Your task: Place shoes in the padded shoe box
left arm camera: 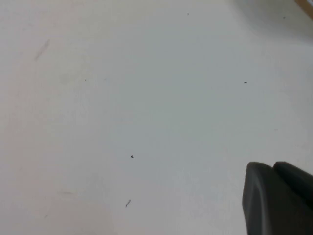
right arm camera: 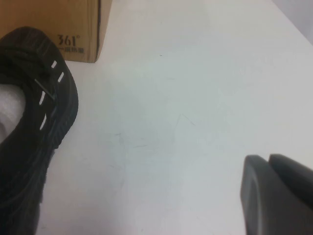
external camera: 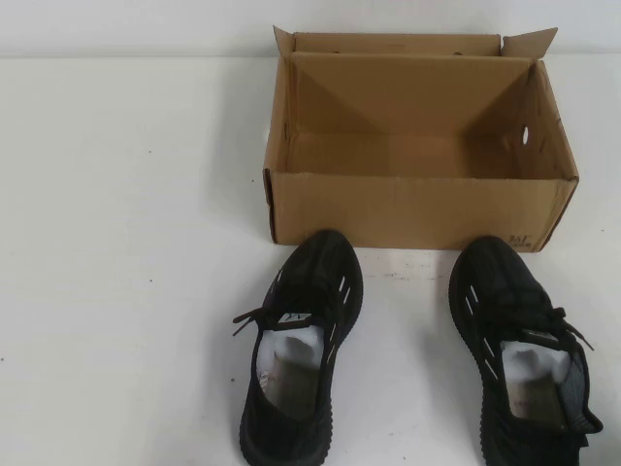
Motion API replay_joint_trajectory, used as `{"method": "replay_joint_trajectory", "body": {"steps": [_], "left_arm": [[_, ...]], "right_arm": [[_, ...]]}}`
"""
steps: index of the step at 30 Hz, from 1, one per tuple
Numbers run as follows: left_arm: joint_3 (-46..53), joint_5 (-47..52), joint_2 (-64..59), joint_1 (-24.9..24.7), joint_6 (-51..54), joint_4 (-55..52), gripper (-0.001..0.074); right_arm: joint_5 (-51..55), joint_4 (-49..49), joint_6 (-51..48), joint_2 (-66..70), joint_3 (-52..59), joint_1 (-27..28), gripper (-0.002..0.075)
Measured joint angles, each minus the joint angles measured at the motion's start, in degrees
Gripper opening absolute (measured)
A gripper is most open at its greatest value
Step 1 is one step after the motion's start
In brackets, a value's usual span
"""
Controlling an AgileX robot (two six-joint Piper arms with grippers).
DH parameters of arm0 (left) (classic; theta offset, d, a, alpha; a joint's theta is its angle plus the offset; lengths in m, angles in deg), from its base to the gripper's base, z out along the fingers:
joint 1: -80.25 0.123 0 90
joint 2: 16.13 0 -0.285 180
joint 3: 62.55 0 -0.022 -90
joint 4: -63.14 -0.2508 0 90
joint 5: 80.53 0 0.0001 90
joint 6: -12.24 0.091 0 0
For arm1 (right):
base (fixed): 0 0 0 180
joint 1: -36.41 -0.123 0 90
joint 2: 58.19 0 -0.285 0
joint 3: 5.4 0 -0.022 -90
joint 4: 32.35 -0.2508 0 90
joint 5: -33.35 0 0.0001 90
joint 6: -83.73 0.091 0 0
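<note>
The brown cardboard shoe box [external camera: 417, 209] stands open at the far middle of the white table, with its flaps upright and nothing inside. Two black knit sneakers with white paper stuffing lie in front of it, toes towards the box: the left shoe [external camera: 320, 267] and the right shoe [external camera: 490, 282]. Neither gripper shows in the high view. My left gripper [left arm camera: 271, 167] is shut and empty over bare table. My right gripper [right arm camera: 266, 159] is shut and empty, to the right of the right shoe [right arm camera: 24, 49] and the box's printed corner [right arm camera: 54, 24].
The white table [external camera: 116, 243] stretches bare to the left of the shoes and box. A pale wall runs along the far edge behind the box. The shoes' heels reach the near edge of the high view.
</note>
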Motion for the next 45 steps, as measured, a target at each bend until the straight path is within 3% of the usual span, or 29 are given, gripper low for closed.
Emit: {"method": "replay_joint_trajectory", "body": {"steps": [38,41,45], "left_arm": [[0.0,0.0,0.0,0.0,0.0,0.0,-0.0004],[0.0,0.0,0.0,0.0,0.0,0.0,-0.0004],[0.0,0.0,0.0,0.0,0.0,0.0,-0.0004]], "right_arm": [[-0.2,-0.1,0.0,0.0,0.0,0.0,-0.0008],[-1.9,-3.7,0.0,0.0,0.0,0.0,-0.0008],[-4.9,-16.0,0.0,0.0,0.0,0.0,-0.0008]]}}
